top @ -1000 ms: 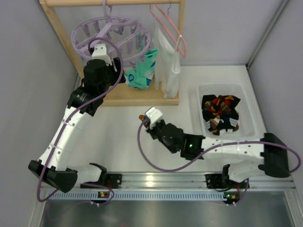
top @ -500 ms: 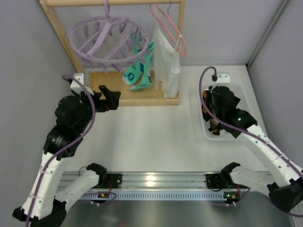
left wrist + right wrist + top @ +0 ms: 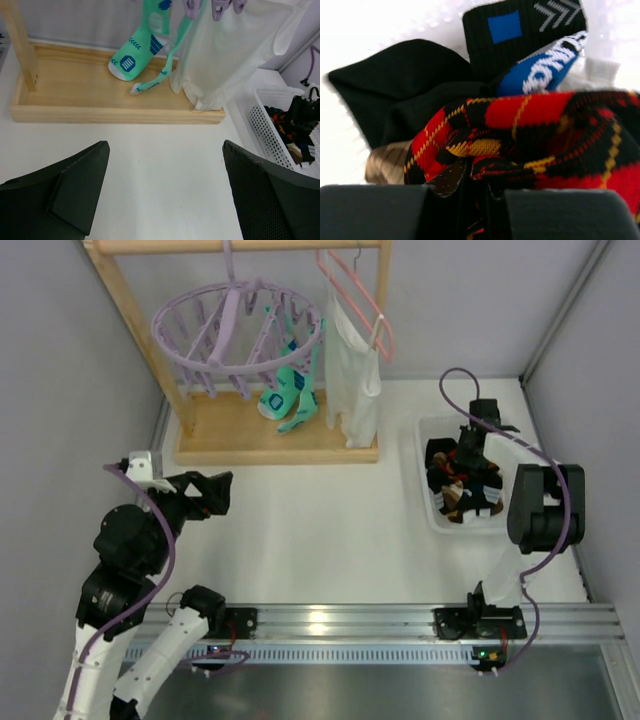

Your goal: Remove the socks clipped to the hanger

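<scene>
**Even light on the table, white-out in the basket**

Bright, flat overhead light spreads evenly across the white table (image 3: pixel 330 530) in the top view. Shadows are faint and soft, and a glare patch sits on the metal rail (image 3: pixel 318 617) by my bases. From my left wrist the scene is crisp, though my left fingers (image 3: pixel 75 185) show as dark, soft-edged shapes. At my right wrist the basket (image 3: pixel 375 22) burns out to white, the socks (image 3: pixel 530 125) look slightly soft, and my right fingers (image 3: pixel 370 210) blur to black.
</scene>
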You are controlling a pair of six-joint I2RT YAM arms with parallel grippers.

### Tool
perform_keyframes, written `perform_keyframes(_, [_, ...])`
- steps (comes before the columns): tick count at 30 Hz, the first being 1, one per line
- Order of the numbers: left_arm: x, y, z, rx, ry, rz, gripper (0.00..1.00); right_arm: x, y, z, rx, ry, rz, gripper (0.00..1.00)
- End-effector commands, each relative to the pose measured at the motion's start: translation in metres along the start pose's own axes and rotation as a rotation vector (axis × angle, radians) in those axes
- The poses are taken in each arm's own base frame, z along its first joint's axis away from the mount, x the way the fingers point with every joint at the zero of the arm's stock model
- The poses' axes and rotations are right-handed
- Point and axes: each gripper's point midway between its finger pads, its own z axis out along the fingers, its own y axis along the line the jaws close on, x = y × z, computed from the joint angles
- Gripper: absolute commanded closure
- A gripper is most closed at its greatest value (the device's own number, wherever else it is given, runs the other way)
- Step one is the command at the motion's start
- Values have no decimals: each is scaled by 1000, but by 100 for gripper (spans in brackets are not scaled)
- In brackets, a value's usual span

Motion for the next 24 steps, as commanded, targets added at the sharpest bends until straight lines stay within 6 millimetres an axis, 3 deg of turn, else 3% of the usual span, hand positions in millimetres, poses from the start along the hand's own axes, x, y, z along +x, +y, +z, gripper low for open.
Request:
perform_keyframes(1, [3, 23, -8, -90, -52, 28, 2, 7, 15, 12, -100, 31, 28, 89])
perform_keyframes(3, [6, 30, -15, -112, -75, 22, 2, 1, 13, 5, -97, -8, 40, 82])
perform_keyframes(5, [16, 34, -14, -118, -67, 19, 2, -12, 11, -14, -94, -66, 46, 74])
perform_keyframes(6, [18, 36, -17, -118, -75, 11, 2, -17, 11, -21, -94, -83, 46, 65])
perform_keyframes(7, [28, 39, -14, -129, -58, 11, 2, -28, 7, -39, -85, -123, 53, 50])
perform_keyframes(8, [32, 41, -14, -133, -54, 6, 2, -35, 6, -49, -80, -148, 51, 44])
perform_keyframes(12, [37, 41, -13, -129, -48, -1, 2, -56, -1, -99, -77, -245, 45, 36])
perform_keyframes(13, [37, 41, -14, -127, -49, -4, 2, -65, -1, -119, -88, -296, 45, 35])
perform_keyframes(17, [39, 40, -13, -119, -44, -3, 2, -74, 3, -166, -131, -391, 12, 28])
perform_keyframes(21, [36, 42, -17, -129, -65, -15, 2, -74, 49, -220, -310, -512, -80, 21])
perform_keyframes(23, [33, 45, -20, -144, -84, -20, 2, -65, 91, -247, -546, -558, -146, 21])
perform_keyframes(24, [33, 46, -21, -146, -90, -24, 2, -72, 123, -278, -699, -668, -195, 21])
